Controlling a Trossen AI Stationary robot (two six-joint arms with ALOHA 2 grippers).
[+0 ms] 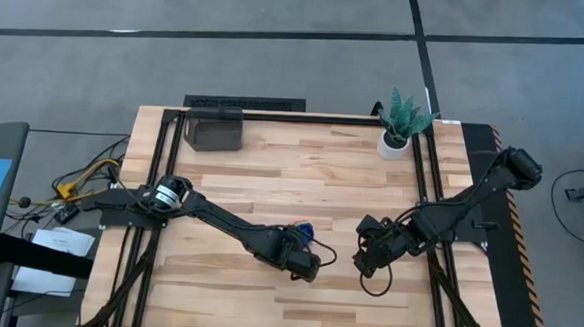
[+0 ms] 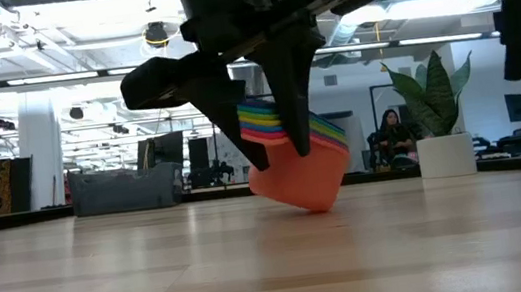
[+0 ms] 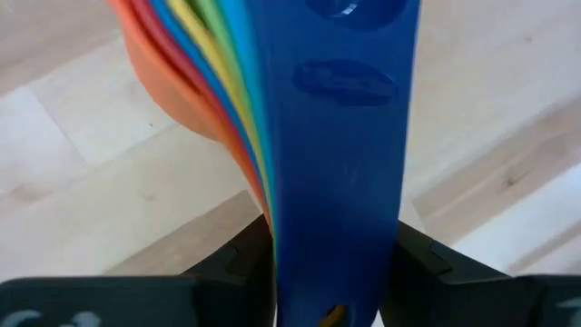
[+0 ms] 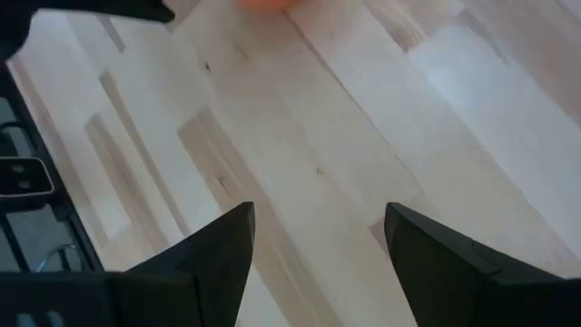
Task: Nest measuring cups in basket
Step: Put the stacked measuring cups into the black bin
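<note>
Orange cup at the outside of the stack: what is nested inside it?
Inside the orange cup, the rims of nested cups show as red, yellow, green and blue bands. Their bowls are covered, so the count is unclear. The left gripper clamps the stacked handles; the right gripper is open nearby.

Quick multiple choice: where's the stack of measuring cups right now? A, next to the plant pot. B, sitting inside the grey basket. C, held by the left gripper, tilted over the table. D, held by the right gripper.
C: the left gripper is shut on the handles of the nested measuring cups, tilted, while the right gripper is open and empty and the basket stands far off.
</note>
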